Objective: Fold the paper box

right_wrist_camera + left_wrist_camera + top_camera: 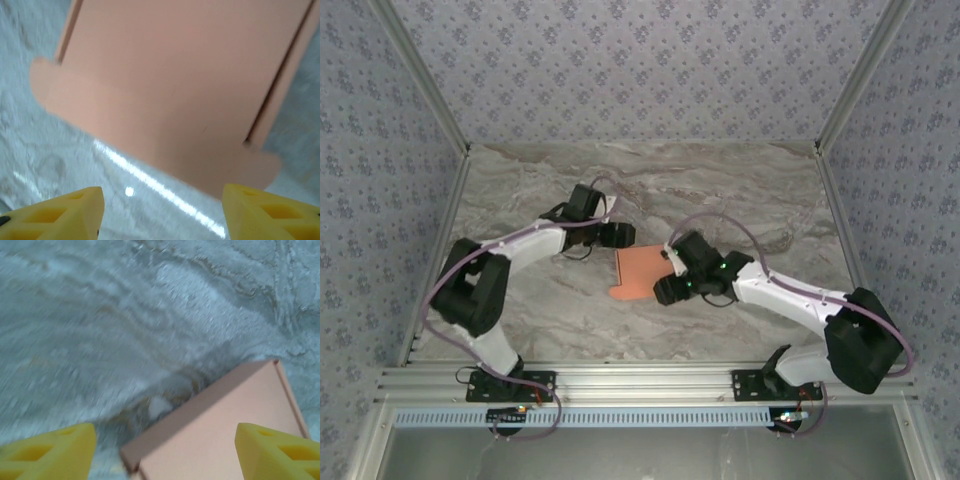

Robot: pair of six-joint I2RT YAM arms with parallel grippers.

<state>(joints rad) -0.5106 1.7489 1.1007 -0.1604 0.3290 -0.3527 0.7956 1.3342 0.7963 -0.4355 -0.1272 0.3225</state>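
The paper box (640,272) is a flat salmon-orange cardboard piece lying mid-table between the two arms. My left gripper (619,237) hovers at its far edge. In the left wrist view a raised, folded corner of the paper box (225,430) reaches in between the yellow fingertips (55,450), which stand wide apart; the left gripper (165,457) is open and holds nothing. My right gripper (667,289) is at the box's near right side. In the right wrist view the paper box (175,75) shows a flap with rounded ends just ahead of the open right gripper (162,215).
The marble-patterned table (750,210) runs to patterned walls on three sides, with slanted metal posts (430,100) at the back corners. An aluminium rail (650,385) carrying both arm bases runs along the near edge.
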